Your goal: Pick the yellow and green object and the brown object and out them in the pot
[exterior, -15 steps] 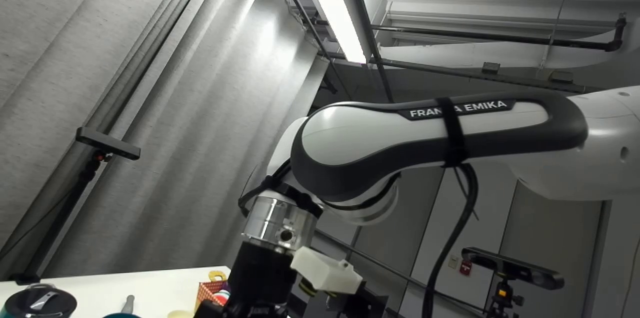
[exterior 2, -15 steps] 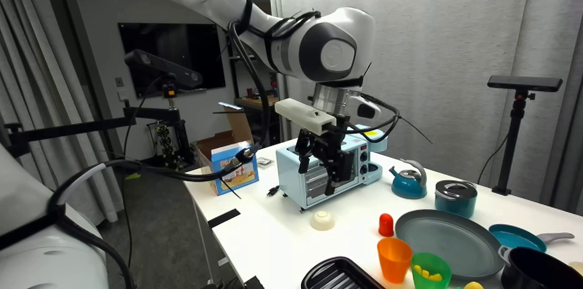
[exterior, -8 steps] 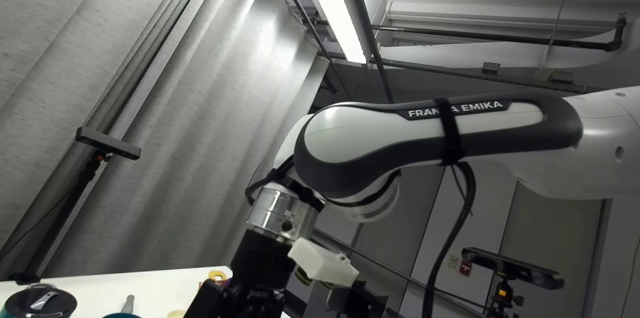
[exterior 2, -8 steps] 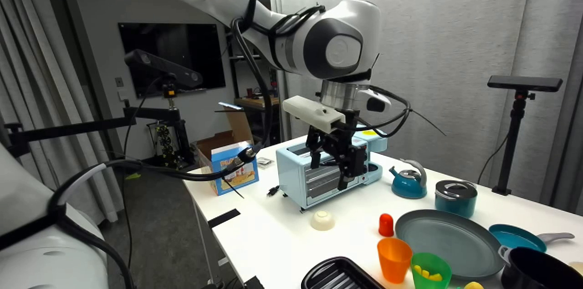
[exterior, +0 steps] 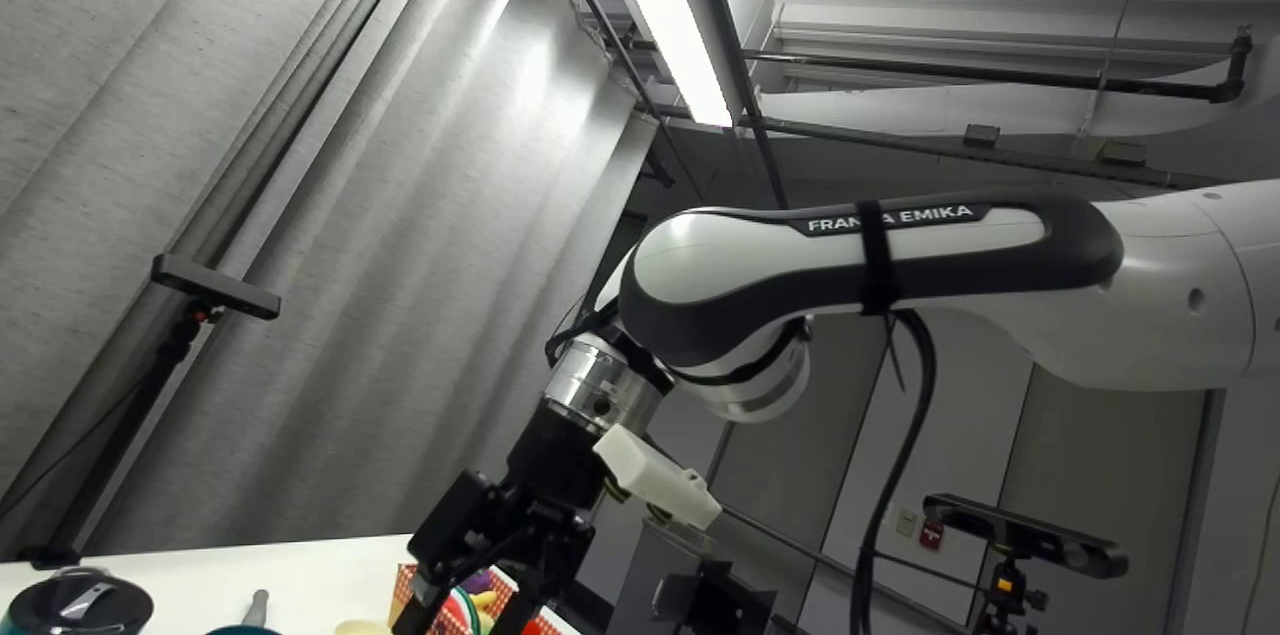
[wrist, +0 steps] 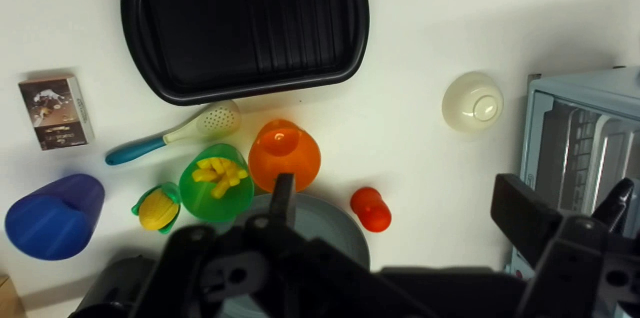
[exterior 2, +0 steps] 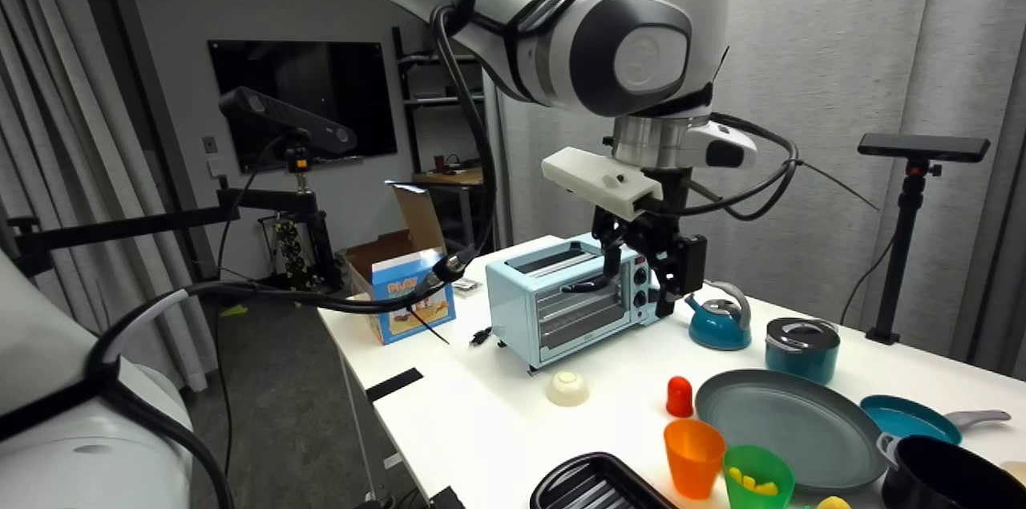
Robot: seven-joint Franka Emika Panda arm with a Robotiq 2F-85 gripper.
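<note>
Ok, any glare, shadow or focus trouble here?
In an exterior view, the ceiling light strip blows out to white; in the wrist view, a soft shadow lies beside the toaster oven, a small glint shows on the orange cup, and the gripper looks dark, slightly soft.

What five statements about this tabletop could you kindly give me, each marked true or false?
1. Short yellow sticks lie inside the green plastic cup. True.
2. The black two-fingered gripper holds a small red toy. False: it is open and holds nothing.
3. The small cream bowl lies upside down. True.
4. The oval yellow-and-green toy sits in the orange plastic cup. False: it lies beside the green cup.
5. The rounded teal kettle stands on the round grey plate. False: it stands on the white table.
</note>
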